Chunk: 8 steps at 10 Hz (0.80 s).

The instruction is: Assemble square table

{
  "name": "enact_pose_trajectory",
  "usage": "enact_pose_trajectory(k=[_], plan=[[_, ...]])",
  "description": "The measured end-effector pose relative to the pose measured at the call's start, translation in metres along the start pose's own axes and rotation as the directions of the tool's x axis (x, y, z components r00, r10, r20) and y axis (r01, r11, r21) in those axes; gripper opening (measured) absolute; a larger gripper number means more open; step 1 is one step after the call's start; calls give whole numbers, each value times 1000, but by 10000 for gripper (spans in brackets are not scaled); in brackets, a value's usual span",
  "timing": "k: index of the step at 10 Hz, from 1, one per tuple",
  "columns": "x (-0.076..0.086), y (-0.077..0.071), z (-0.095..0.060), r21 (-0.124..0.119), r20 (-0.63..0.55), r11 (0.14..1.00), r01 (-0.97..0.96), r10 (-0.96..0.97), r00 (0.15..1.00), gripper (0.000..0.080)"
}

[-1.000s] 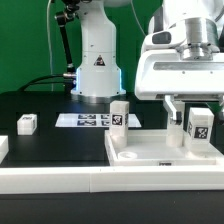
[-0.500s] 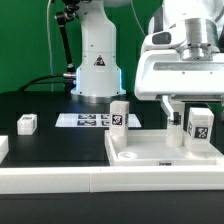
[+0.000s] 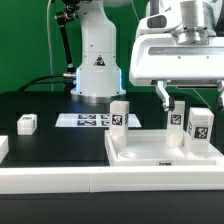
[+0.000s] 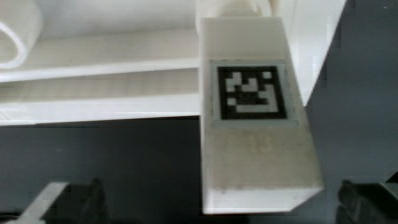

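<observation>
The black bench (image 3: 55,145) bears the tabletop (image 3: 160,148) and rail (image 3: 50,182) at its front edge, with a loose leg (image 3: 26,123) and, seemingly flat, the marker board (image 3: 88,120) behind.

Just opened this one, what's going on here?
A robot arm is putting a small white table together. Its gripper hangs open above the tabletop, holding nothing. Three legs stand upright on the tabletop, one of them right under the gripper. A fourth leg sits apart on the black table.

Smooth white plastic tabletop (image 3: 160,148), matt black table (image 3: 50,145)
</observation>
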<state>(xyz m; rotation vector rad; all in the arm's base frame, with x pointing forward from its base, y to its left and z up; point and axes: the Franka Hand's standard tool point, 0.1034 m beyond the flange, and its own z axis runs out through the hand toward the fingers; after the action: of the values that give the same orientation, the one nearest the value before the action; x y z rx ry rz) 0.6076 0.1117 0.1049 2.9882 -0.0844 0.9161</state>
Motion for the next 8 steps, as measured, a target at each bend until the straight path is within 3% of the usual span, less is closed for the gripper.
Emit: enact_pose_trajectory(k=[1, 3, 6, 8], plan=[[-1, 0, 1, -1, 2, 1000, 0, 0, 1000, 649], [-8, -5, 6, 13, 164, 1000, -16, 14, 986, 649], [-9, 2, 11, 14, 356, 999, -42, 34, 934, 649], [-4, -1, 10, 15, 477, 997, -71, 55, 877, 649]])
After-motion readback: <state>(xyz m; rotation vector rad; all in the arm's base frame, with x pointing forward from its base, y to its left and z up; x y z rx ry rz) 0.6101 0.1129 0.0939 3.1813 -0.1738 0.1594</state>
